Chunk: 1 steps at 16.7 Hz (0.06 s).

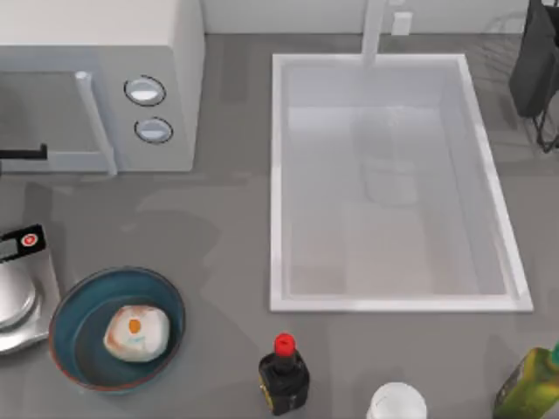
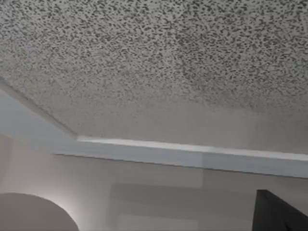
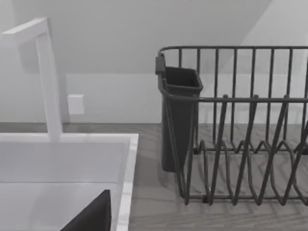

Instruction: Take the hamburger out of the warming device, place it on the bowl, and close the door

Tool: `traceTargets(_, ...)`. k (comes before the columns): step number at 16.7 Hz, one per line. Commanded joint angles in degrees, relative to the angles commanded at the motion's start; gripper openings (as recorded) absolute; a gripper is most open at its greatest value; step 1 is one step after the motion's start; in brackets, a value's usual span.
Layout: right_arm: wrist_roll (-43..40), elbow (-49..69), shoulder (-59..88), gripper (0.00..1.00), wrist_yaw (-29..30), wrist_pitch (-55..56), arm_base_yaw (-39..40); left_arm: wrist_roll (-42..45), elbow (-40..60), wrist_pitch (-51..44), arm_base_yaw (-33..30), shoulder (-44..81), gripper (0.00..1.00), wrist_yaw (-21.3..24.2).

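The hamburger (image 1: 136, 333), a pale lump with an orange patch, lies inside the blue-teal bowl (image 1: 74, 325) at the table's front left. The white warming device (image 1: 166, 52) stands at the back left with two round knobs. Its greyish door (image 1: 44, 113) with the white bar handle (image 1: 96, 122) looks flush with the front, shut or nearly so. A black part of my left gripper (image 1: 22, 154) pokes in from the left edge, against the lower part of the door. In the right wrist view, a dark wedge of my right gripper (image 3: 91, 216) hangs over the sink.
A white sink (image 1: 276, 175) with a faucet (image 1: 374, 30) fills the middle right. A dark dish rack (image 3: 240, 144) with a caddy (image 3: 179, 115) stands at the back right. A silver scale (image 1: 17, 292) sits left of the bowl. A dark red-capped bottle (image 1: 284, 375), a white cup (image 1: 397, 403) and a green bottle (image 1: 528, 384) line the front edge.
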Motion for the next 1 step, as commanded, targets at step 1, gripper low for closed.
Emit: traceTargets(1, 0.0, 0.0, 0.0, 1.0, 0.0, 0.0, 0.0, -0.01, 0.08, 0.0, -0.02, 0.08, 0.0, -0.01)
